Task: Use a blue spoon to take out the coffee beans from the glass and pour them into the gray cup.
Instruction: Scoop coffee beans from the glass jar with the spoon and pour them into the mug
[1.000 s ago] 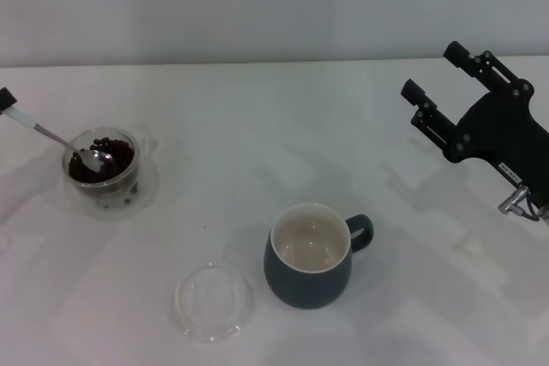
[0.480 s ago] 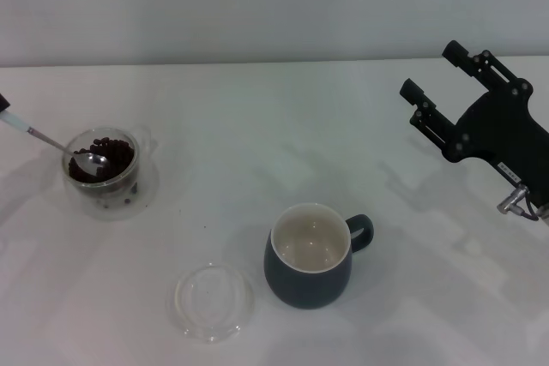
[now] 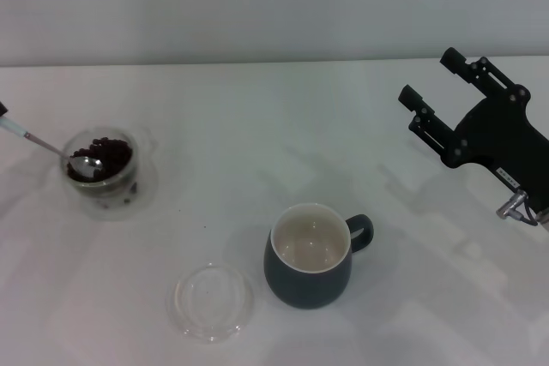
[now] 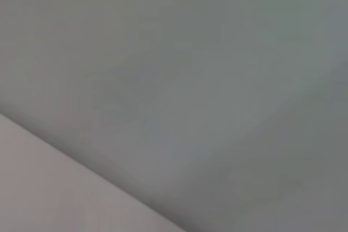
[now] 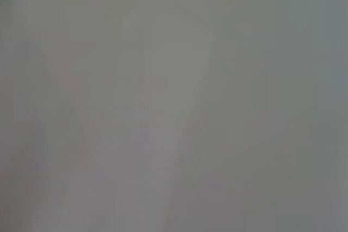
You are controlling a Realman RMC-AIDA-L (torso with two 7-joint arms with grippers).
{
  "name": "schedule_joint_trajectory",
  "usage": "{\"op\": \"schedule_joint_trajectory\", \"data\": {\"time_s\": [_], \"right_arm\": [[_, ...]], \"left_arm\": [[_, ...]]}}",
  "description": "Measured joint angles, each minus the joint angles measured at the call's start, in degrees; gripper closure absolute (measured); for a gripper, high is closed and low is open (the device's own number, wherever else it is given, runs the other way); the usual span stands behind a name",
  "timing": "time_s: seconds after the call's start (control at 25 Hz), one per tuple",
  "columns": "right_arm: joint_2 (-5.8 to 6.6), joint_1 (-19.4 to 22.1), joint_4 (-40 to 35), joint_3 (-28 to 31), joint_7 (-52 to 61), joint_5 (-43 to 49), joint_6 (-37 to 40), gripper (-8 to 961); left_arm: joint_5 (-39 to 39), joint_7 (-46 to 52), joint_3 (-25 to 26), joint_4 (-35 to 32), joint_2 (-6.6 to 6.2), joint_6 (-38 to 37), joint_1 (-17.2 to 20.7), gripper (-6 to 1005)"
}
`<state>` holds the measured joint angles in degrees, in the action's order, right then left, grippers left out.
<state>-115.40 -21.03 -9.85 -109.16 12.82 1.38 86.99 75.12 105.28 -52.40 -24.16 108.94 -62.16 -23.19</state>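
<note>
The glass (image 3: 105, 179) stands at the table's left with coffee beans (image 3: 111, 156) heaped inside. The blue spoon (image 3: 53, 148) slants into it, its metal bowl (image 3: 84, 162) lying among the beans and its pale handle running up to the picture's left edge. There, only a black tip of my left gripper (image 3: 2, 110) shows, holding the handle's end. The gray cup (image 3: 309, 268), cream-white inside and with no beans in it, stands near the front centre, handle to the right. My right gripper (image 3: 429, 75) hovers open at the far right, holding nothing. Both wrist views show only blurred grey.
A shallow clear round dish (image 3: 210, 302) lies on the table in front, left of the cup. The white table (image 3: 257, 126) meets a pale wall at the back.
The spoon and my left gripper have drawn leftward, the gripper nearly out of the picture; the spoon's bowl slid toward the glass's left side. The right gripper shifted only slightly.
</note>
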Motion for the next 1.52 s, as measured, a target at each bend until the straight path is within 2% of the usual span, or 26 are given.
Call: {"op": "schedule_joint_trajectory", "data": {"time_s": [0.48,0.68,1.12,1.52], "right_arm": [[0.0,0.1,0.1,0.3,0.0,-0.2,-1.1,272],[0.0,0.1,0.0,0.4,0.0,-0.2,-1.6,272],[0.0,-0.2,0.0,0.5,0.0,-0.3,-2.9,272],[0.09,-0.6,-2.1,0.5,-0.3,-0.3,-7.2,272]], "left_arm": [[0.5,-1.3,-0.1,0.0,0.87,2.1,-2.2,864],[0.9,0.8,-0.1,0.1,0.94,2.1,-2.5,863],[0.5,3.1,0.6,6.3,0.71,2.3,-3.6,864],[-1.2,6.9,1.4,6.8,0.62,1.8,-2.9,863]]}}
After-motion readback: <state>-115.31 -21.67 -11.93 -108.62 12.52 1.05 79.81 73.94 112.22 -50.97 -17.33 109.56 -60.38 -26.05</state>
